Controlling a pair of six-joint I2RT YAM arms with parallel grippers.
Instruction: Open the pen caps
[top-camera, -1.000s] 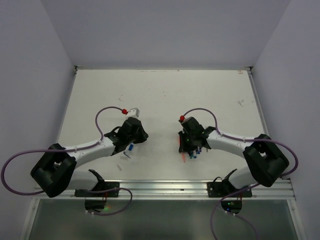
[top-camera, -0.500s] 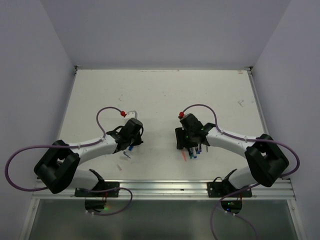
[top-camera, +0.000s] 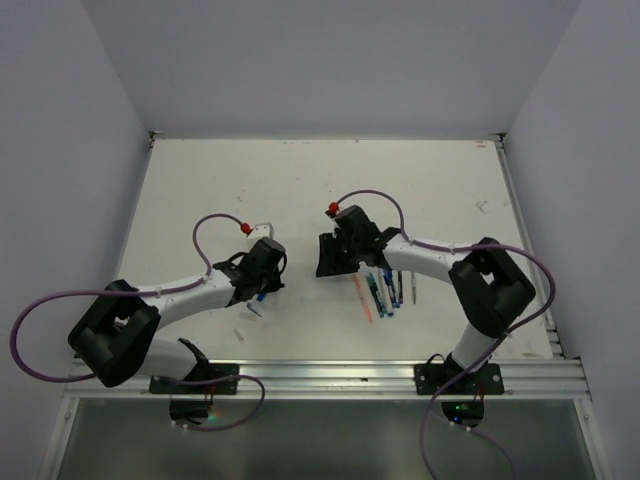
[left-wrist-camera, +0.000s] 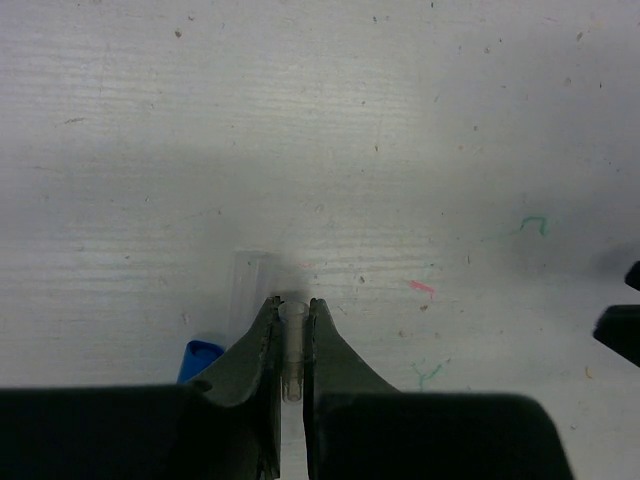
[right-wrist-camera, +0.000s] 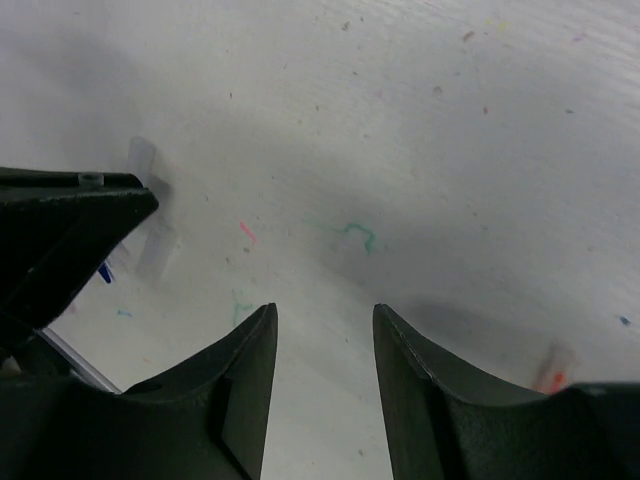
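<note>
Left gripper clamps thin clear plastic pen barrel, likely steadying it for uncapping; right gripper hovers nearby, jaws apart and empty, probably ready to pull

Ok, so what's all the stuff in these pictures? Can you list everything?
orange-red pen: one, orange-red, lying on the table below the right arm
other pens: about five, of mixed colours, in a row right beside the orange-red pen
clear pen: one, see-through, pinched in the left gripper
blue cap: one, blue, on the table next to the left gripper
table: one, white, with small ink marks
left gripper: one, black, shut on the clear pen
right gripper: one, black, open and empty above the table
</note>
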